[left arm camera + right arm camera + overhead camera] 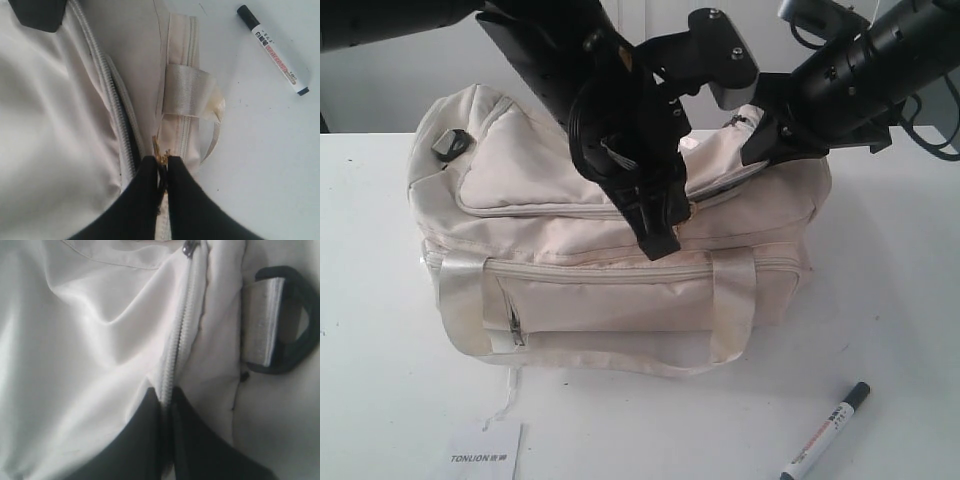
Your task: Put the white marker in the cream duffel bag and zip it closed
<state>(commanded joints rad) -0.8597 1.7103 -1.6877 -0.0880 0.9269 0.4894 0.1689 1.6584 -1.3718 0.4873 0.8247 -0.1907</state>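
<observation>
The bag (620, 270) is sitting on the table (900, 300). The marker (827, 432) is lying on the table before the bag's right end, apart from it, and the card (485, 452) is lying before its left end. The left end effector (658, 240) is hanging over the middle of the bag's top, the zip pull (161, 156) sitting between its fingertips. The right end effector (167, 397) is resting on the zip at the bag's right end, near the ring (290, 325)

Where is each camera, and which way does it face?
Exterior: off the arms, looking down on the cream duffel bag; both arms show.
Left wrist: rides the arm, looks past the left gripper, shut on the zip pull.
Right wrist: rides its arm, looks past the right gripper, shut on the bag's zip.
Shared: exterior and left wrist both show the white marker.
</observation>
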